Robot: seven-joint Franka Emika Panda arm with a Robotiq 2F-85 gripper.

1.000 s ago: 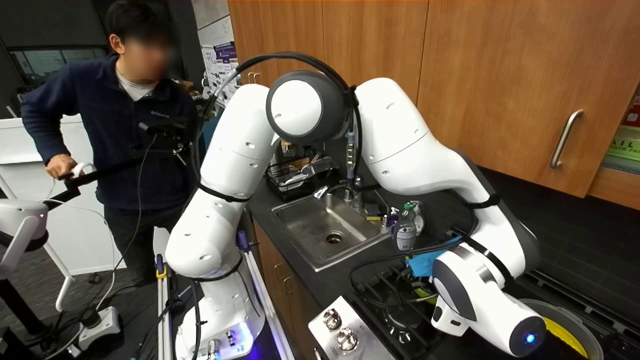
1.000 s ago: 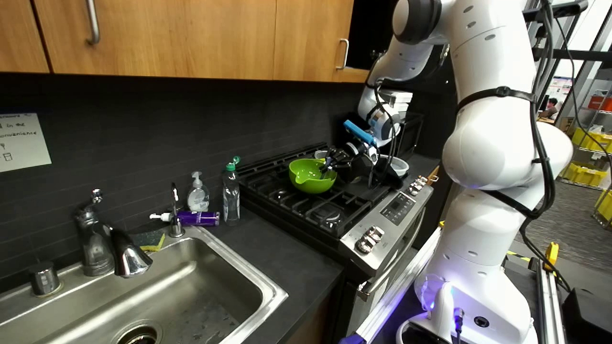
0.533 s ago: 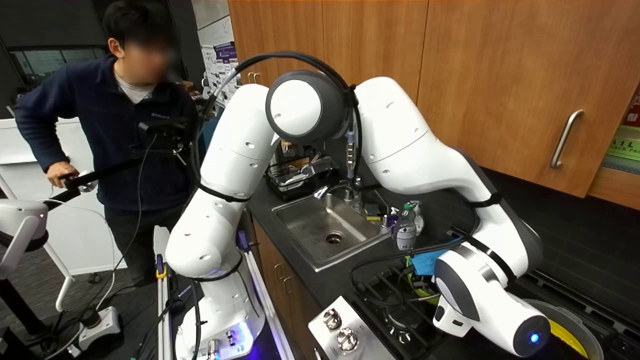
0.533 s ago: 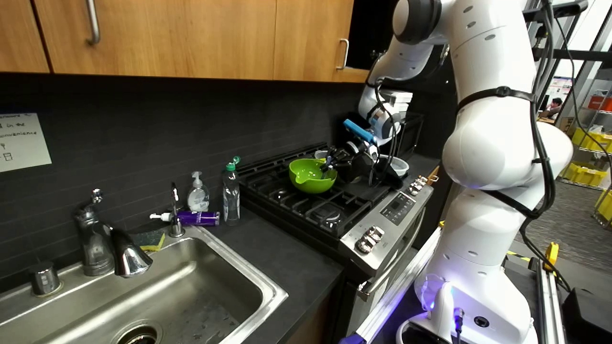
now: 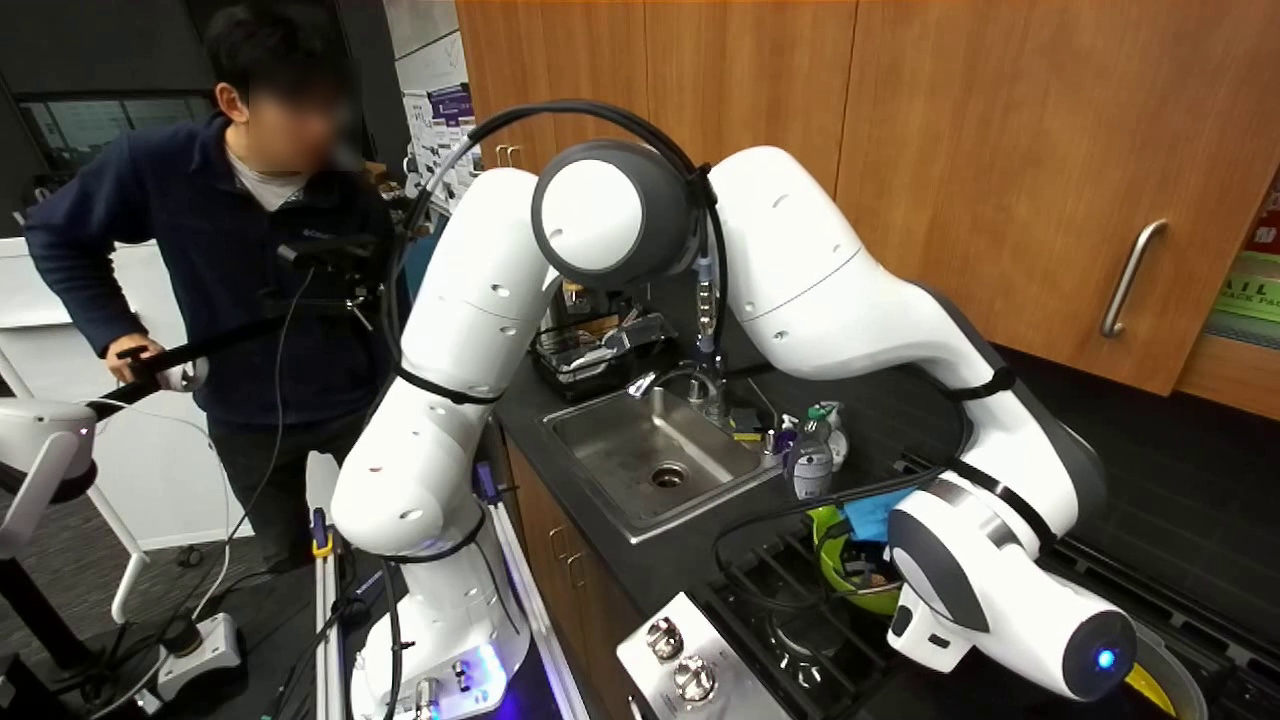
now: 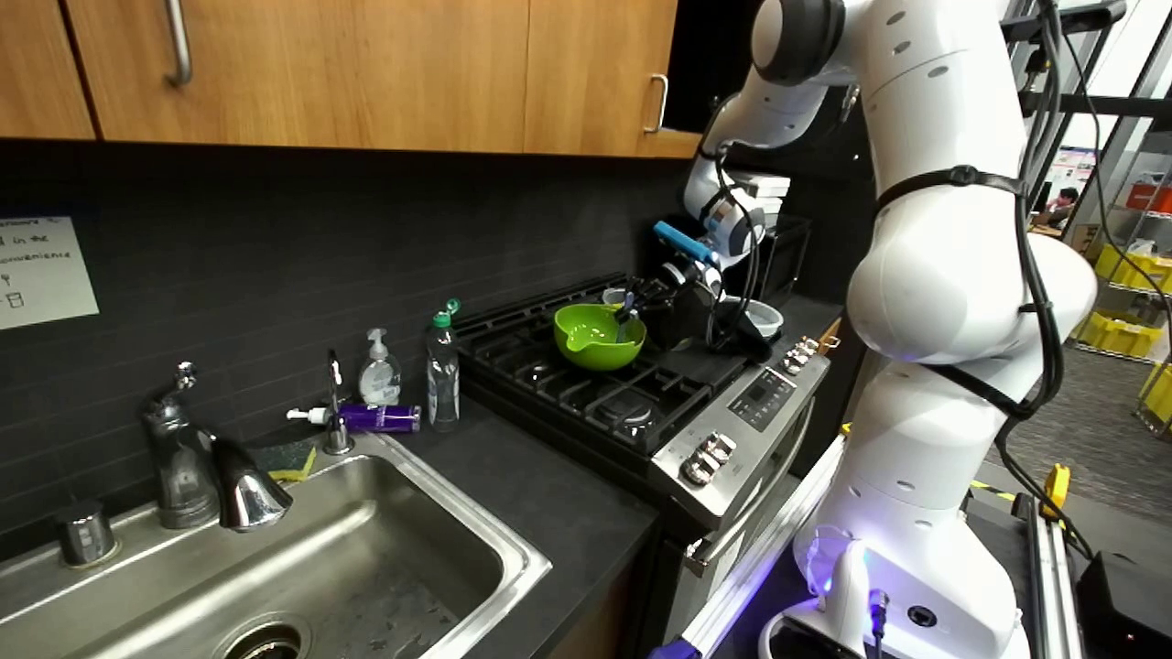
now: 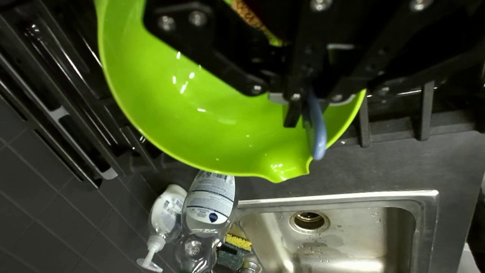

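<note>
A bright green bowl with a pouring lip (image 6: 586, 340) stands on the stove in both exterior views; it fills much of the wrist view (image 7: 170, 113). My gripper (image 7: 305, 108) is over the bowl, its jaws closed round a slim blue-grey handle (image 7: 319, 132) of some utensil. That handle (image 6: 627, 304) stands up from the fingers, while its lower end goes down into the bowl. Some brown grainy stuff (image 7: 250, 16) shows past the gripper linkage in the wrist view. What the utensil's working end looks like is hidden by the gripper.
Black grates (image 6: 632, 403) surround the bowl. A clear bottle (image 6: 444, 375), white pump bottle (image 6: 379, 375) and purple bottle (image 6: 380, 418) stand or lie by the steel sink (image 6: 526, 558). Cabinets (image 5: 1000, 180) hang above. Another bowl (image 5: 1180, 670) sits beneath the arm. A person (image 5: 210, 260) stands behind the base.
The arm has shifted away from its base and up a little. My gripper has risen slightly with the blue-grey handle, which now stands more upright. The green bowl has hardly moved.
</note>
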